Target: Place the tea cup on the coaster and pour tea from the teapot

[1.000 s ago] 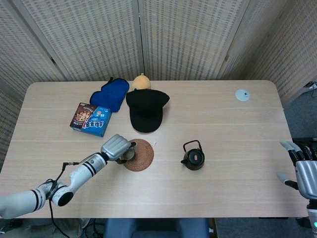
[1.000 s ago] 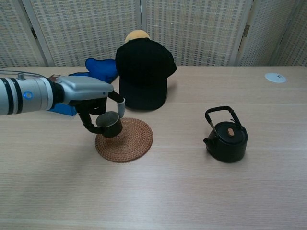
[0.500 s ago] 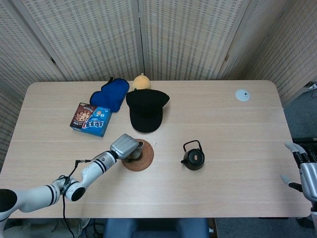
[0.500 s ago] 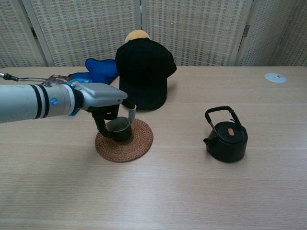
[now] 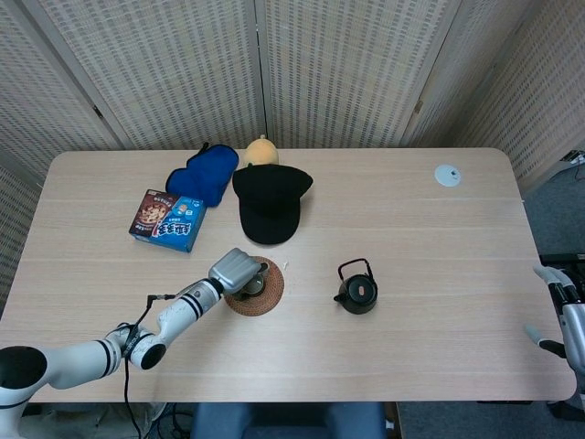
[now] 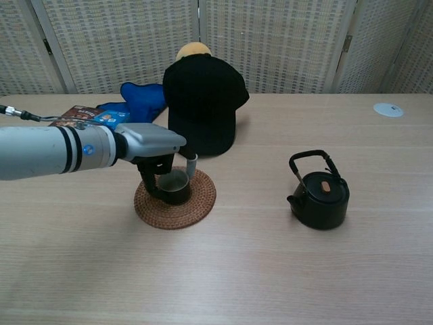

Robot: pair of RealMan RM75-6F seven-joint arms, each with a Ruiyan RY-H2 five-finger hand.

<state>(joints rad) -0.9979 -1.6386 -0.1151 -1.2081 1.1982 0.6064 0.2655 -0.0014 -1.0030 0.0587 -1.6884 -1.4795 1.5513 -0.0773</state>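
My left robot hand point(image 6: 154, 144) wraps the tea cup point(image 6: 173, 187) from the left, fingers on both sides of it, and the cup sits on the woven coaster point(image 6: 177, 203), near its middle. The teapot point(image 6: 319, 196) stands upright on the surface point(image 6: 237, 271), well apart to the right of the coaster, handle raised, with nothing between the two.

Behind the coaster lies a black cap point(image 6: 201, 101), its brim near the coaster's far edge. A yellow rounded object point(image 6: 193, 49) pokes up behind the cap, and a blue cloth item point(image 6: 143, 97) lies to the cap's left. A snack box point(image 5: 167, 219) sits in front of the blue item (its lettering is too small for me to read). A small white disc point(image 5: 447, 175) is set in the surface near the far right corner.

From the head camera the cup is almost hidden under my left robot hand; the chest camera shows its dark rim and the fingers around it. Only the head camera shows my right robot hand point(image 5: 564, 318), at the frame's right edge just off the surface, fingers spread and holding nothing.
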